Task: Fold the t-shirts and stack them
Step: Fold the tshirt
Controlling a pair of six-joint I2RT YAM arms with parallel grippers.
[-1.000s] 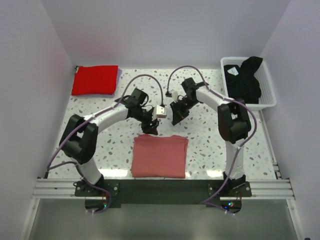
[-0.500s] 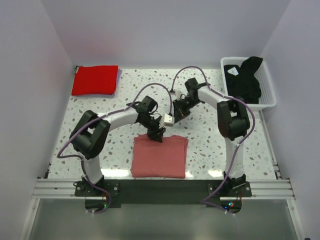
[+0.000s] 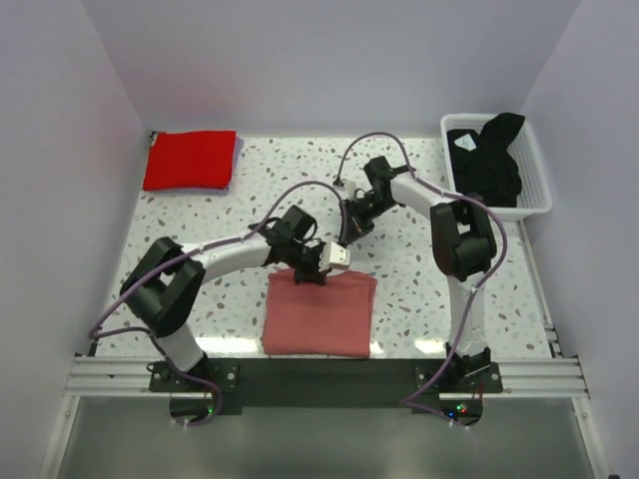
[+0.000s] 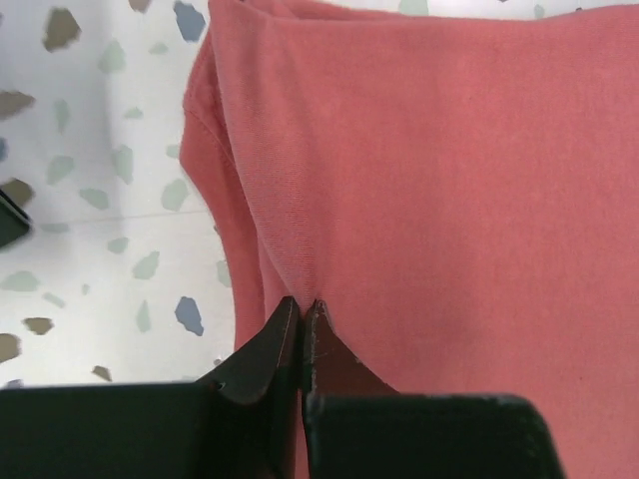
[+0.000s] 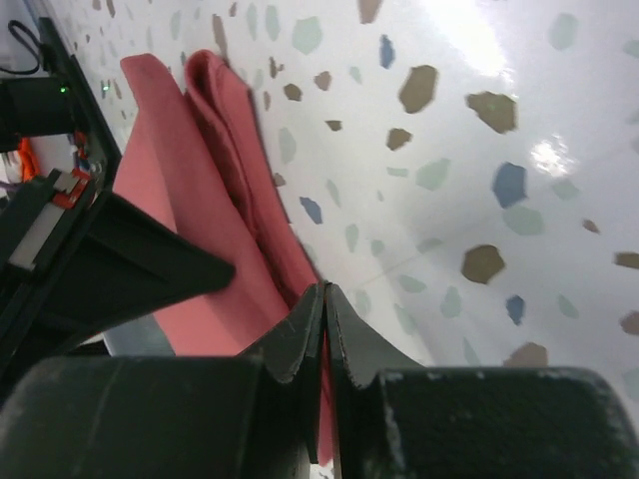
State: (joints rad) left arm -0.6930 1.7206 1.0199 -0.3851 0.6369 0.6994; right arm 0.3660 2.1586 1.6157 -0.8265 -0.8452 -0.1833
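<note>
We grip the far edge of the limp, light pink shirt [image 4: 449, 200] in the left gripper [image 4: 302, 307]; the right gripper [image 5: 324, 294] is closed, empty.

I see bright, even light from overhead, with soft shadows. Glare washes the speckled table [image 3: 230, 344] near its front edge and again in my right wrist view. The weave of the salmon-pink t-shirt [image 4: 449, 180] reads sharp in my left wrist view.

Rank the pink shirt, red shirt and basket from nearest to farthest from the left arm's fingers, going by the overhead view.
1. Pink shirt, front middle, its far edge right at the left fingers.
2. Red shirt, far left corner.
3. Basket, far right corner.
</note>
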